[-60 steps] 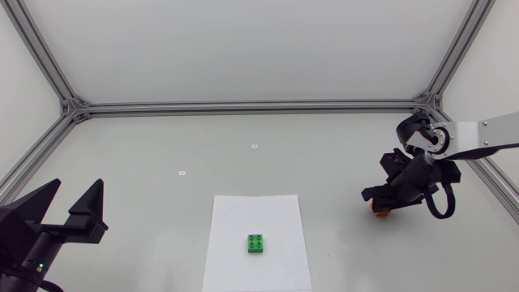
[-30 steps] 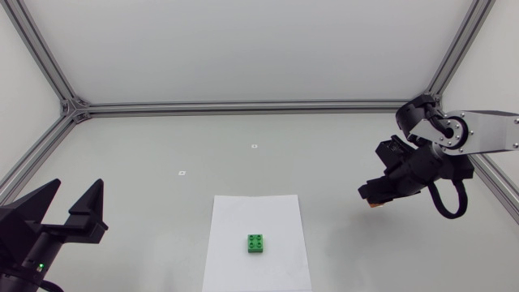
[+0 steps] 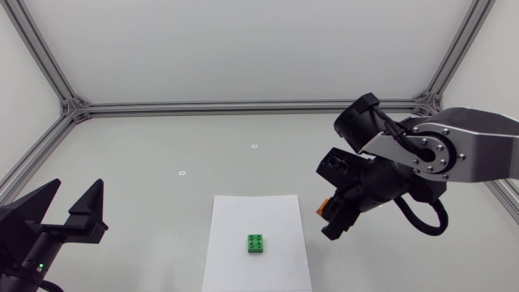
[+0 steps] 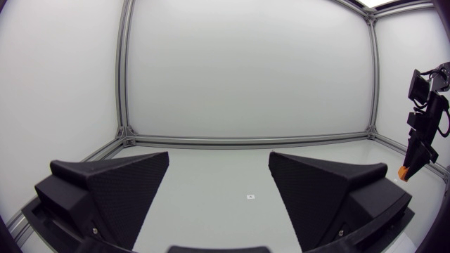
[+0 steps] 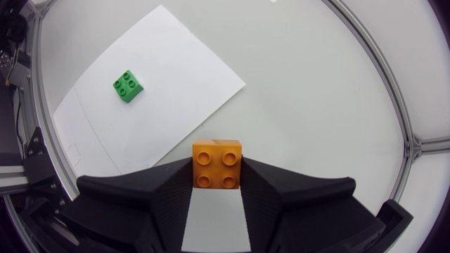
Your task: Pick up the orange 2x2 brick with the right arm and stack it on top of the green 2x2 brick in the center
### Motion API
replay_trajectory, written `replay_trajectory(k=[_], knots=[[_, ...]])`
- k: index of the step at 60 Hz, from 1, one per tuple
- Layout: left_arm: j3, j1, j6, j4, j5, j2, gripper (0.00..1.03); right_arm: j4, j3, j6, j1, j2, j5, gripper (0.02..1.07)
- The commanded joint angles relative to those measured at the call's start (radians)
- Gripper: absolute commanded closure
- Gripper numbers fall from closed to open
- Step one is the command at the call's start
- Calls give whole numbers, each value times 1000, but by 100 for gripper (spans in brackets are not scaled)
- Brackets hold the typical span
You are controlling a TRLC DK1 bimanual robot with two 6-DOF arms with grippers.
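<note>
Between the two black fingers of our right gripper (image 5: pixel 217 181) sits the orange brick (image 5: pixel 217 161). The fingers press on it from both sides, so it is held tight, with its four bumps facing up. The gripper hangs in the air above the table (image 3: pixel 162 146), just beside the edge of the white paper (image 3: pixel 268 212). Our right arm (image 3: pixel 454 154) comes in from the side and reaches toward the middle.

The green brick (image 3: pixel 256 243) lies on the paper, near its middle, bumps up too. It is apart from the orange brick and nothing touches it.

We think the first part of the job is done, because the orange brick is picked up and off the table. The rest is not done yet. We must carry the orange brick over the green one, line up the bumps, push it down and let go.

The paper is the only thing here that holds something, and it holds just the green brick.

Our left gripper (image 4: pixel 219 156) waits at its own side of the table. Its fingers are wide apart and hold nothing.
</note>
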State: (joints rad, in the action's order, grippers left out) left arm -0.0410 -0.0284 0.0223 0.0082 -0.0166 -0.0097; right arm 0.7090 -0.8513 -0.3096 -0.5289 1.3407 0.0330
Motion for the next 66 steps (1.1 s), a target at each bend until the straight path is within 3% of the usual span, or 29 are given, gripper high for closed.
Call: replay_trajectory(k=[1,24,66], knots=[[41,-1,-5,-11,3,-3,4,15,11,-54,-71,-14,1,76],[41,-1,-5,-11,3,-3,4,10,-37,-177,-310,41,19,79],[41,-1,-5,-11,3,-3,4,-13,-249,-382,-365,367,21,80]])
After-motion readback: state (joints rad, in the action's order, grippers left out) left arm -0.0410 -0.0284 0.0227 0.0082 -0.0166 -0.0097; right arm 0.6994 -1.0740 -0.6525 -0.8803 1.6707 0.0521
